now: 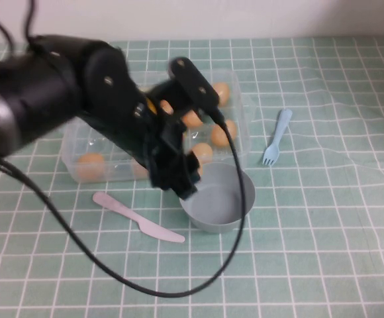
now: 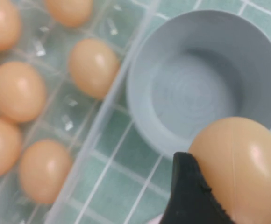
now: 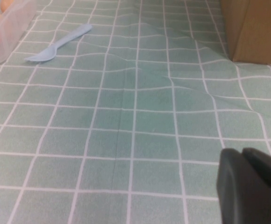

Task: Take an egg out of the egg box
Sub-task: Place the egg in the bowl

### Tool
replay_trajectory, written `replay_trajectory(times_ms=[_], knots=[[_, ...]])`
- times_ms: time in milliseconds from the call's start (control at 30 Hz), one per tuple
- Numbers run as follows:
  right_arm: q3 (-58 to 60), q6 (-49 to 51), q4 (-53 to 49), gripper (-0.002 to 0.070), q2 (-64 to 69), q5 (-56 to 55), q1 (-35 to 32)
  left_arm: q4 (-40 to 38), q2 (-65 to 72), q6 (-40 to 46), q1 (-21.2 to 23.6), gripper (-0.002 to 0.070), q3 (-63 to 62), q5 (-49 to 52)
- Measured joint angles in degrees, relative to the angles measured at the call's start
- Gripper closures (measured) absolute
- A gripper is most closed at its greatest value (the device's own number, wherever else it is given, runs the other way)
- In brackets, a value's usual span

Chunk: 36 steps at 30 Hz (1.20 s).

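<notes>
left end effector (image 1: 179, 173) grasps the smooth orange-tan egg (image 2: 240, 168) beside the round grey-blue bowl (image 2: 210, 42); carry level, lower gently. right end effector (image 3: 250, 186), near the desk's right edge, looks clenched.

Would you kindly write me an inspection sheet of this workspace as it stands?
Surface: green checked cloth, wrinkled on the right.
Job's things: egg box holds several eggs; one egg in the left gripper.
Clutter: grey bowl beside the box, empty; pink knife; blue fork.
Grippers: left gripper by the bowl's rim, shut on the egg; right gripper low over bare cloth, shut.
Cables: black cable loops over the cloth.
Surroundings: cardboard box at the right.
</notes>
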Motion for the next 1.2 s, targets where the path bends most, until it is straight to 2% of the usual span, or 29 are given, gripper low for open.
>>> replay_trajectory(times_ms=[267, 633, 933, 1200], knots=[[0.00, 0.00, 0.00, 0.0694, 0.00, 0.00, 0.00, -0.09, 7.68, 0.00, -4.90, 0.0329, 0.02, -4.35], [0.00, 0.00, 0.00, 0.0694, 0.00, 0.00, 0.00, 2.06, 13.28, 0.00, -5.01, 0.0330, -0.14, -10.40], [0.00, 0.00, 0.00, 0.0694, 0.00, 0.00, 0.00, 3.99, 17.44, -0.72, -4.90, 0.0330, -4.36, -9.94], [0.00, 0.00, 0.00, 0.0694, 0.00, 0.00, 0.00, 7.19, 17.96, -4.80, -4.68, 0.0330, -5.39, -8.59]])
